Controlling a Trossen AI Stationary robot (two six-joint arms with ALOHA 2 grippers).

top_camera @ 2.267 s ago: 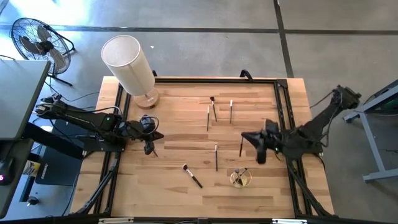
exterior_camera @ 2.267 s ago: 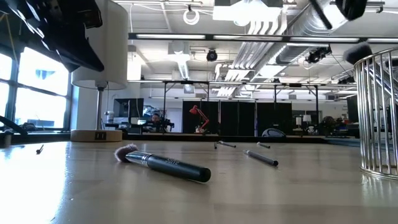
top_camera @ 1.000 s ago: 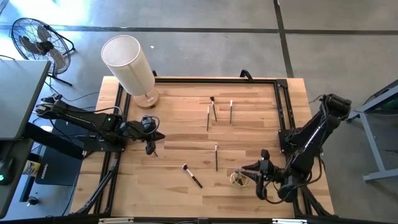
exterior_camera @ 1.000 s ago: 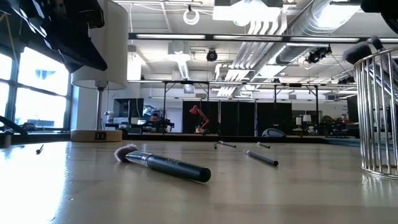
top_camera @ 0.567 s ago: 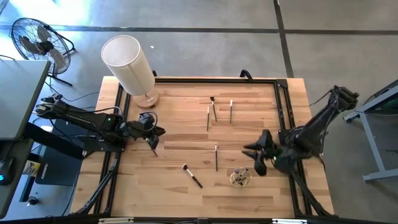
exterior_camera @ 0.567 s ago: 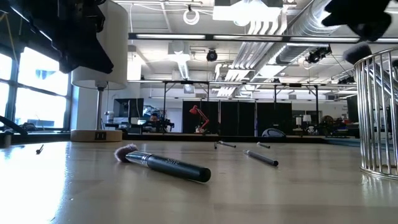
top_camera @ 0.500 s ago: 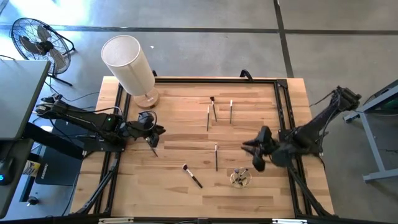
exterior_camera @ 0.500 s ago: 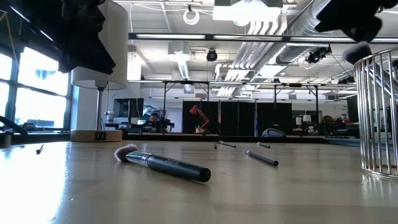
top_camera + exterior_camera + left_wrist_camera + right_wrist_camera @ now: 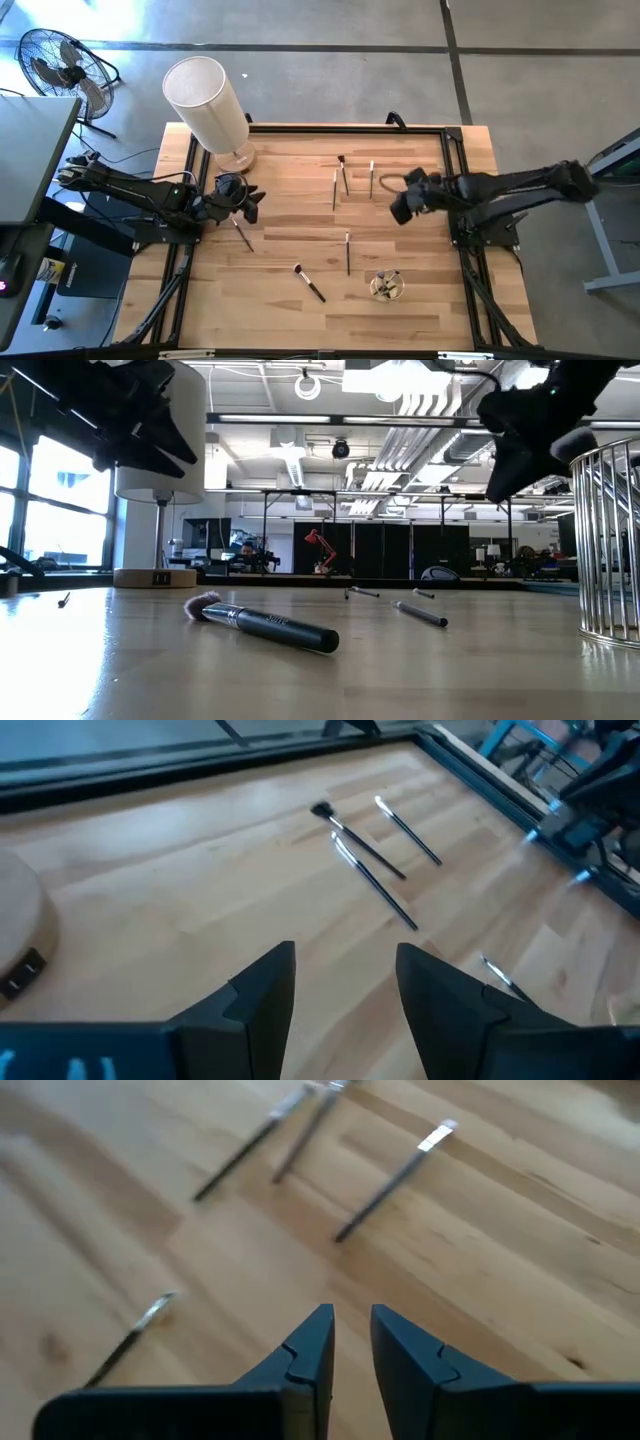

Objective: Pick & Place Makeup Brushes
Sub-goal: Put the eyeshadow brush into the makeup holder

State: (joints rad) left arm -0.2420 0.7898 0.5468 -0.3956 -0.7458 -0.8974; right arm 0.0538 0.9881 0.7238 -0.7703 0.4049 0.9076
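Note:
My left gripper (image 9: 246,206) hovers open at the table's left side, nothing between its fingers (image 9: 345,985). A thin dark brush (image 9: 242,234) lies flat on the wood just near of it. Three thin brushes (image 9: 343,174) (image 9: 334,189) (image 9: 372,179) lie side by side at the far middle. My right gripper (image 9: 398,208) hangs just right of them, fingers a narrow gap apart (image 9: 350,1335) and empty. Another thin brush (image 9: 348,252) and a thick dark one with a pale tuft (image 9: 309,284) lie toward the near edge. A wire cup (image 9: 387,286) holds several brushes.
A lamp with a white shade (image 9: 205,100) stands on its round base (image 9: 236,158) at the far left corner. Black rails (image 9: 452,180) run along the table's left, far and right edges. Bare wood lies between the far brushes and the near ones.
My left gripper has opened and shifted a little toward the far edge; the thin brush near it still lies flat on the table. My right gripper has swung from beside the wire cup toward the far edge, up to the three far brushes.

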